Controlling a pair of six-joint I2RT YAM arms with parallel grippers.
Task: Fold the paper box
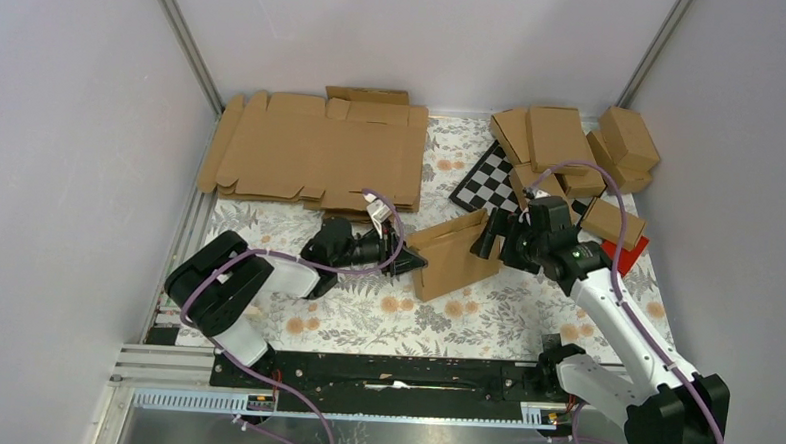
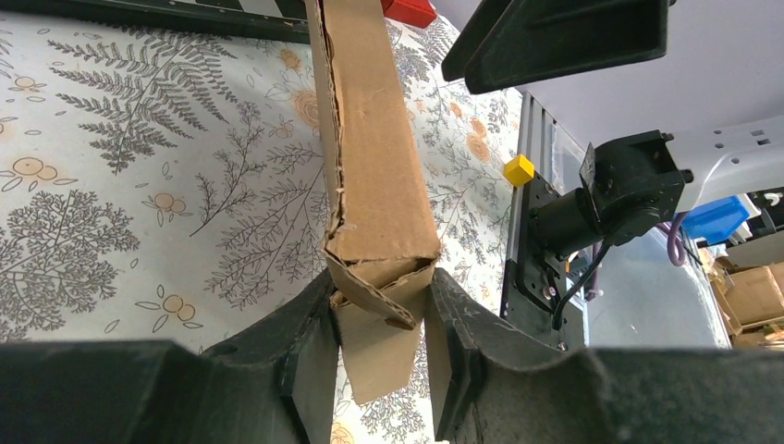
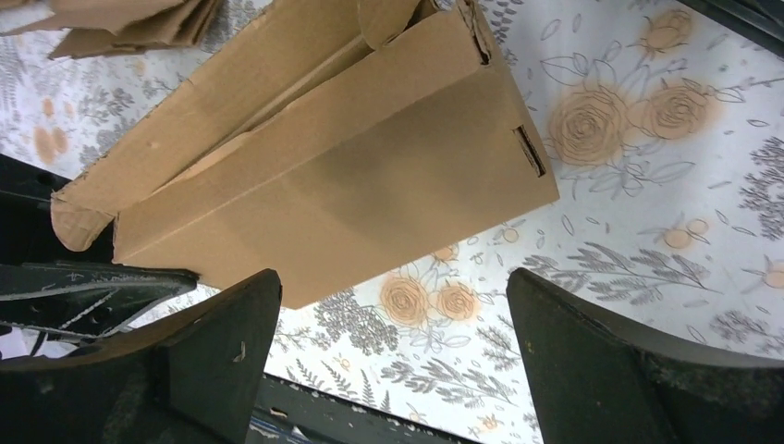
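The paper box [image 1: 455, 255], plain brown and partly folded into an oblong carton with a side flap still loose, stands mid-table on the floral cloth. My left gripper [image 1: 410, 260] is shut on its left end. In the left wrist view the crumpled cardboard end [image 2: 374, 194] is pinched between both fingers [image 2: 300, 356] of that gripper [image 2: 381, 324]. My right gripper [image 1: 490, 236] hovers at the box's right end, open. In the right wrist view the box [image 3: 351, 176] lies just beyond the right gripper [image 3: 393, 305], with only cloth between the jaws.
A stack of flat cardboard blanks [image 1: 317, 154] lies at the back left. A pile of folded cartons [image 1: 572, 150] sits at the back right, beside a chequered board [image 1: 489, 181] and a red block [image 1: 630, 247]. A black rail [image 1: 392, 372] runs along the near edge.
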